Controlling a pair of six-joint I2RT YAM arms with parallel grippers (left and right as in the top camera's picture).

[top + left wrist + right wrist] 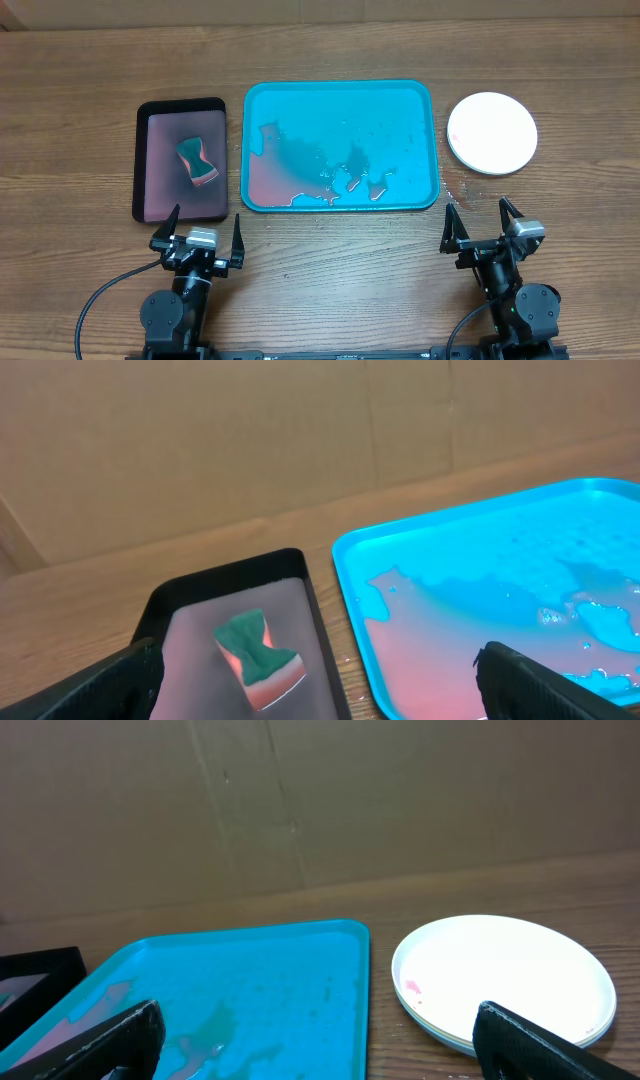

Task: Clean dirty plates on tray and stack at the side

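Note:
The teal-blue tray [415, 100] lies at the table's middle, wet with pinkish liquid and with no plates on it; it also shows in the left wrist view [450, 540] and the right wrist view [250, 970]. The plates [492, 132] stand stacked to the right of the tray, white one on top with a small red smear [500, 975]; the lower ones show only as thin edges. My left gripper [200, 232] is open and empty in front of the black tray. My right gripper [484, 223] is open and empty in front of the plates.
A smaller black tray [180, 108] with a pinkish inside lies left of the teal tray and holds a green sponge [197, 160], also seen in the left wrist view [258, 655]. A few reddish spots mark the wood [452, 186] near the stack.

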